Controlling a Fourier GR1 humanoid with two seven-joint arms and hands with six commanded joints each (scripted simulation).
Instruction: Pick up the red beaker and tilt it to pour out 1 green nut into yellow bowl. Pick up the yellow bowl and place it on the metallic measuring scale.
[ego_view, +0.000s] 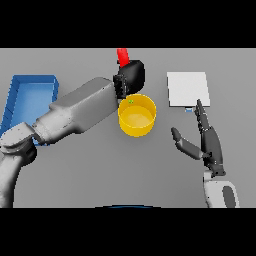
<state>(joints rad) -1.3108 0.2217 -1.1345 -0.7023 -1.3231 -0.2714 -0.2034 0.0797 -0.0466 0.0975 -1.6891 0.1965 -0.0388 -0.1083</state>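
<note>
- Behind the yellow bowl (136, 119), the left hand (131, 75) is wrapped round the red beaker (122, 56), whose red end sticks out above the dark fist; the beaker is lifted and held just beyond the bowl's far rim.
- How far the beaker leans I cannot tell, since the hand hides most of it and its mouth is out of sight.
- One small green nut (131, 101) shows just inside the bowl's far rim, directly under the hand, so the pour looks to be done or nearly so.
- Outward to the left, a blue tray (30, 90) sits by the left forearm at the table's edge.
- The right hand (205, 142) hovers open above the grey table (100, 165), fingers straight and thumb spread, near the scale's front edge and apart from the bowl.
- Beyond it lies the metallic measuring scale (187, 89), a pale square plate to the right of the bowl, with nothing on it.
- Risk, as I judge it: if the beaker stays tipped, further nuts could drop in and spoil the count of one.
- The left forearm passes close by the bowl's left side; a careless withdrawal could nudge or tip the bowl.
- Carrying the bowl to the scale with a weak hold on its rim could spill the nut.
</note>
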